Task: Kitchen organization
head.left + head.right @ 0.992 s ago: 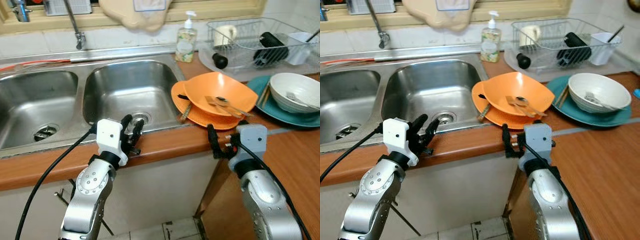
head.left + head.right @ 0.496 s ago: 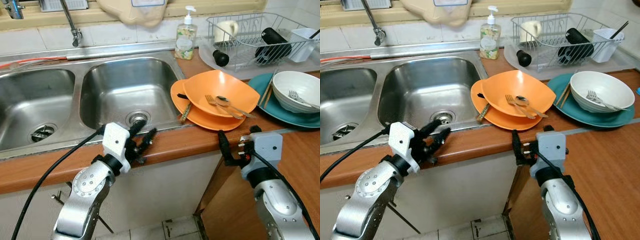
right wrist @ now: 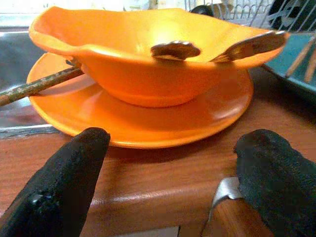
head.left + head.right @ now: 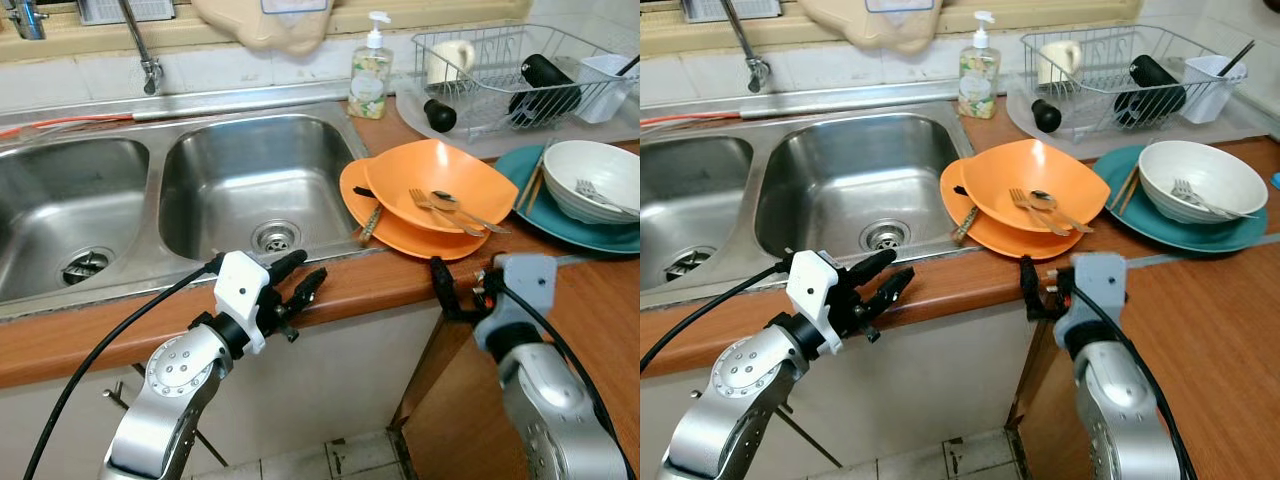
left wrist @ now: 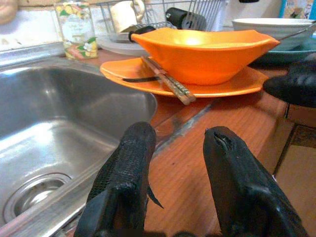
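An orange bowl (image 4: 440,180) holding a fork and a spoon (image 4: 452,205) sits on an orange plate (image 4: 392,232) on the wooden counter, right of the sink. Chopsticks (image 4: 370,224) lie on the plate's left rim. My right gripper (image 4: 462,290) is open at the counter's front edge, just in front of the plate, with nothing between its fingers (image 3: 74,168). My left gripper (image 4: 300,282) is open over the counter edge in front of the right sink basin (image 4: 250,185), pointing toward the plate. Its fingers (image 5: 129,163) are empty.
A white bowl with a fork (image 4: 592,178) rests on a teal plate (image 4: 545,215) with chopsticks at the right. Behind stand a wire dish rack (image 4: 500,70) with a mug and dark items, and a soap bottle (image 4: 370,72). The left basin (image 4: 70,215) and tap (image 4: 145,55) lie further left.
My left gripper has swung a little to the right along the counter edge. My right gripper has barely moved. The camera shifted a little earlier on.
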Robot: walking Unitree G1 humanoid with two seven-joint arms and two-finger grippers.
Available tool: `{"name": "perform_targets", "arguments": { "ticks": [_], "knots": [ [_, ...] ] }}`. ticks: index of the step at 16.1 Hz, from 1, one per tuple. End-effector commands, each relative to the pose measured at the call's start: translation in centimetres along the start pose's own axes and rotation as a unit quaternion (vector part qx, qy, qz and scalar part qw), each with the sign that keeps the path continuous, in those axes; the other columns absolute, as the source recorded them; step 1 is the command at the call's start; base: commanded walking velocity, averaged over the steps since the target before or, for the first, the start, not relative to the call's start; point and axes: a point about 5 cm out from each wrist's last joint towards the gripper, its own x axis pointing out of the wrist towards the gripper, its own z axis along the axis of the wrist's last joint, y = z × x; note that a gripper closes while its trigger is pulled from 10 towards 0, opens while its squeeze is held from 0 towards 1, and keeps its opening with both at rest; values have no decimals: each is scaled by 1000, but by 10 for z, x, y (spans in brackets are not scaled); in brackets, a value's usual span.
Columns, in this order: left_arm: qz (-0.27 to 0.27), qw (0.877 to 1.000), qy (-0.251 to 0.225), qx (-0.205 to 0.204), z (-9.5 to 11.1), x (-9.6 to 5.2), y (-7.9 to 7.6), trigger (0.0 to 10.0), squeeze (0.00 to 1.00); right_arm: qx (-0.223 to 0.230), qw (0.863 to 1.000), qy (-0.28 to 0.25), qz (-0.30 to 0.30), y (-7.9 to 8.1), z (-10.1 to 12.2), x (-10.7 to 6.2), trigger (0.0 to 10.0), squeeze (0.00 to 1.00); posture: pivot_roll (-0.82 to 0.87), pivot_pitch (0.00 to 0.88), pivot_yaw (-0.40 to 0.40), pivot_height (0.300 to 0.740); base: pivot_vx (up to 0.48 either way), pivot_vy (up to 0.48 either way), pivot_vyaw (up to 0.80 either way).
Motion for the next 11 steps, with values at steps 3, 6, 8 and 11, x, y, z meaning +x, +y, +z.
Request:
{"name": "perform_targets", "arguments": {
  "ticks": [3, 6, 8, 11],
  "knots": [
    [-5, 1000, -3, 3, 4, 0, -2, 10000, 0, -18, 999, 44, -7, 3, -4, 14, 10000, 0, -118, 0, 38, 740, 0, 0, 0],
    [-4, 1000, -3, 3, 4, 0, -3, 10000, 0, -28, 998, 60, -17, 3, -5, 24, 10000, 0, -112, 0, 35, 740, 0, 0, 0],
    [-3, 1000, -3, 2, 4, 1, -3, 10000, 0, -28, 997, 66, -24, 2, -5, 29, 10000, 0, -110, 0, 35, 740, 0, 0, 0],
    [-3, 1000, -3, 2, 4, 2, -3, 10000, 0, -23, 997, 65, -24, 5, 0, 40, 10000, 0, -110, 0, 38, 740, 0, 0, 0]
  ]
}}
